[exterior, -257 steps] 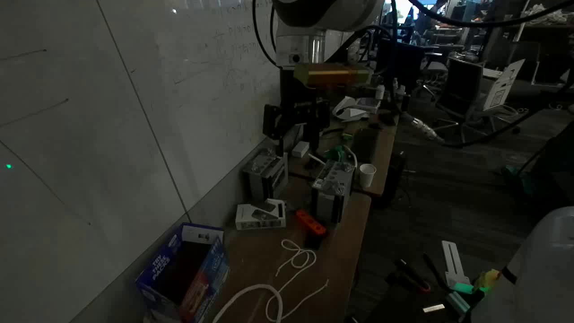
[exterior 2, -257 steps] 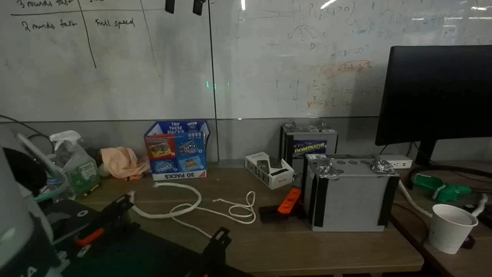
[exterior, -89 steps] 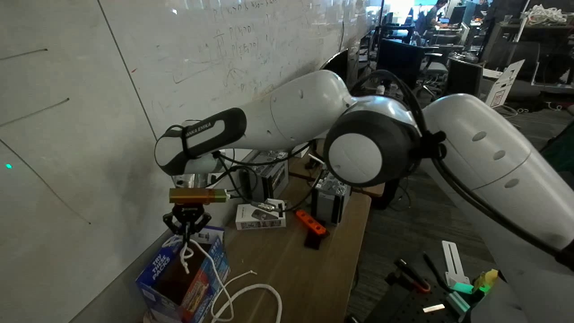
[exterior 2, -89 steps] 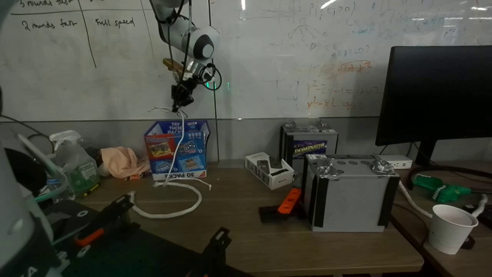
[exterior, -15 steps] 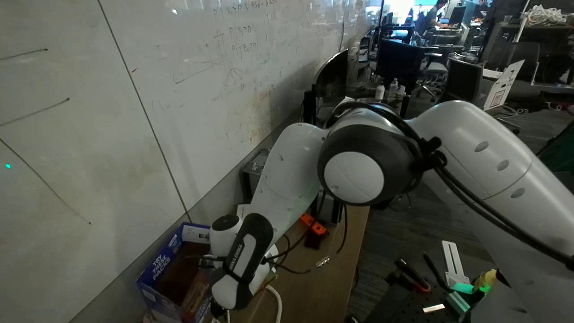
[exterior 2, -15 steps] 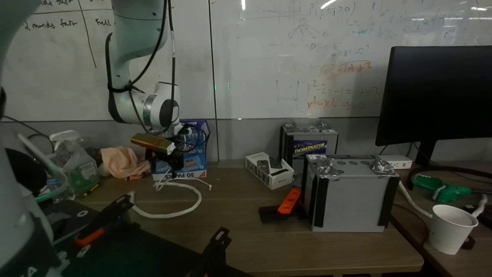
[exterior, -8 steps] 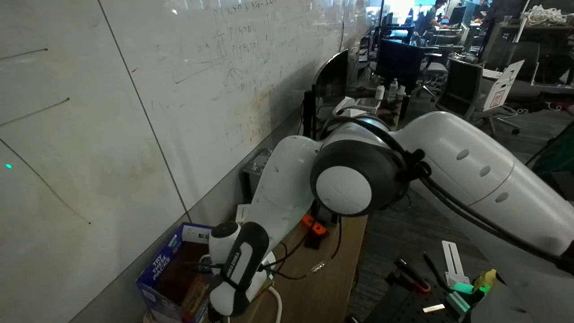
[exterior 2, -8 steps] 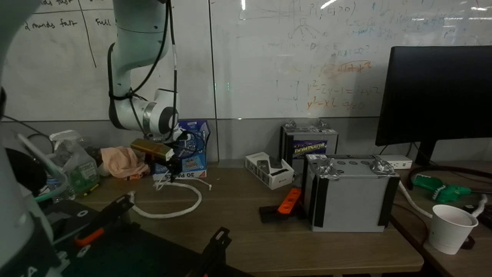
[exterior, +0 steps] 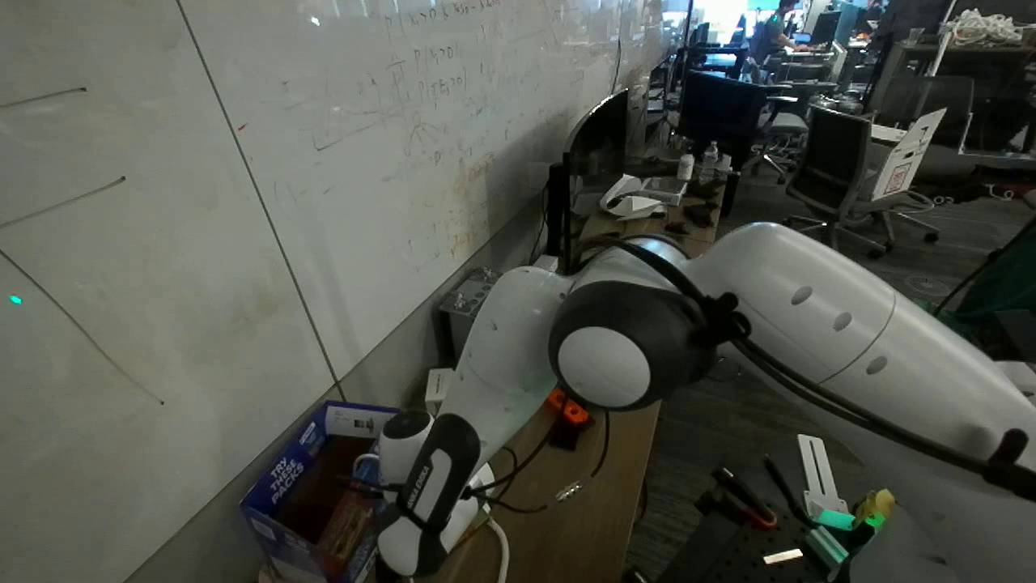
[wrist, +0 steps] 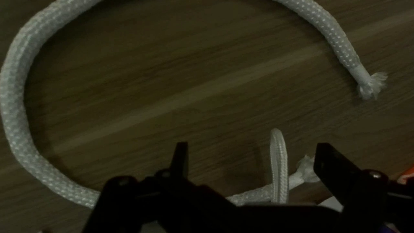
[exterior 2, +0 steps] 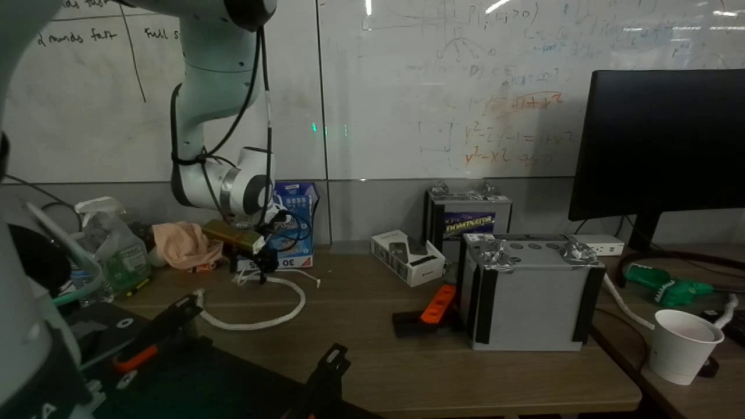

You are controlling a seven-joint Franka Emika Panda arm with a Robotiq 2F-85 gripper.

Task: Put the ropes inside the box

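Note:
The ropes are white. A thick one curves over the table in the wrist view (wrist: 14, 106) and in both exterior views (exterior: 503, 544) (exterior 2: 250, 326). A thinner loop (wrist: 279, 168) stands up between my fingers in the wrist view. A thin end (exterior 2: 313, 280) lies on the table, and a white loop (exterior: 364, 458) shows at the box's rim. The blue open-topped box (exterior: 283, 479) (exterior 2: 301, 241) stands against the wall, partly hidden by the arm. My gripper (wrist: 252, 145) (exterior 2: 265, 272) is open, low in front of the box; its fingers are apart from the thin loop.
A small white carton (exterior 2: 407, 256), an orange piece (exterior 2: 439, 304) and a grey case (exterior 2: 532, 302) stand to the right in an exterior view. A peach cloth (exterior 2: 186, 247) and a spray bottle (exterior 2: 122, 256) are at the left. The whiteboard (exterior: 202, 283) rises behind the box.
About six seconds ago the shut gripper held the thin rope above the box. It has come down in front of the box and is open now. In the last second it shifted slightly.

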